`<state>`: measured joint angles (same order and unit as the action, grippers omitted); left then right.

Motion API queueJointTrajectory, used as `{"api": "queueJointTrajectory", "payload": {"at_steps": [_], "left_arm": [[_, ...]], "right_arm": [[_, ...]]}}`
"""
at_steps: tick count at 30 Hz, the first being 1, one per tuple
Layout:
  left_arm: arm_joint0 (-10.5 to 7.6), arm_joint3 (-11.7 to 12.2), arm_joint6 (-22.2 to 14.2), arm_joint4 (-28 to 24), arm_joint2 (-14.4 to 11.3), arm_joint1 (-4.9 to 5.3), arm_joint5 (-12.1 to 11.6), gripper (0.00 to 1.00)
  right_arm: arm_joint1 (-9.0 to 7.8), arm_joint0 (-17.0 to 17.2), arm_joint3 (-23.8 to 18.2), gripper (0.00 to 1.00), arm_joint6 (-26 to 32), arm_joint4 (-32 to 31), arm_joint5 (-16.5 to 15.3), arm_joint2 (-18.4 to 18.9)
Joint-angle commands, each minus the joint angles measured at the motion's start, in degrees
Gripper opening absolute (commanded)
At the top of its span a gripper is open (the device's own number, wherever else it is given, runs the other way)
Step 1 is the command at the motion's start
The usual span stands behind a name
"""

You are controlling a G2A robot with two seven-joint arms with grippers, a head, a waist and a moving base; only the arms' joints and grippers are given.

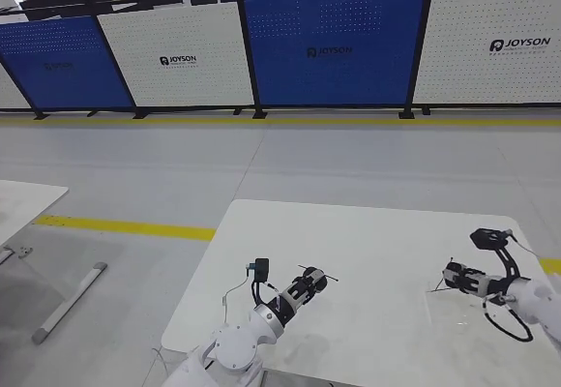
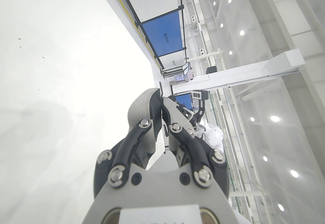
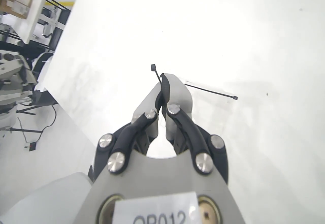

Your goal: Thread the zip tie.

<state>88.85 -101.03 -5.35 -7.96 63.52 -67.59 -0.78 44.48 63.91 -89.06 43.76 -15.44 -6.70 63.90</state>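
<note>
Your left pincer [image 2: 160,98] is pressed together on a thin black strip [image 2: 160,86], which pokes out on both sides. Well apart to the right, your right pincer [image 3: 162,84] pinches the zip tie [image 3: 156,72] just below its head. A spare tie [image 3: 210,91] lies on the worktop [image 3: 228,19]. Nothing looks threaded yet, so feeding tail into head remains.

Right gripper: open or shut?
Shut on the thin black plastic zip tie: the right gripper pinches its strap, square head protruding.
</note>
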Motion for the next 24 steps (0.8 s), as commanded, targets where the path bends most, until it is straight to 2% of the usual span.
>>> {"api": "queueJointTrajectory", "payload": {"at_steps": [1, 2, 3, 18, 20, 24], "left_arm": [[0.0, 0.0, 0.0, 0.0, 0.0, 0.0, 0.0, 0.0], [0.0, 0.0, 0.0, 0.0, 0.0, 0.0, 0.0, 0.0], [0.0, 0.0, 0.0, 0.0, 0.0, 0.0, 0.0, 0.0], [0.0, 0.0, 0.0, 0.0, 0.0, 0.0, 0.0, 0.0], [0.0, 0.0, 0.0, 0.0, 0.0, 0.0, 0.0, 0.0], [0.0, 0.0, 0.0, 0.0, 0.0, 0.0, 0.0, 0.0]], "right_arm": [[-0.75, 5.19, -4.21, 0.0, -3.79, -0.53, -3.34, 3.08], [-1.07, 7.54, -5.9, 0.0, -4.55, -0.7, -4.91, 4.23], [-1.26, 8.75, -6.85, 0.0, -4.17, -1.27, -5.05, 4.77], [-1.26, 8.75, -6.85, 0.0, -4.17, -1.27, -5.05, 4.77], [-1.13, 9.83, -8.08, 0.0, -7.89, -2.46, -4.08, 5.25], [-1.18, 16.19, -11.9, 0.0, -17.71, -1.17, -9.88, 7.88]]}}
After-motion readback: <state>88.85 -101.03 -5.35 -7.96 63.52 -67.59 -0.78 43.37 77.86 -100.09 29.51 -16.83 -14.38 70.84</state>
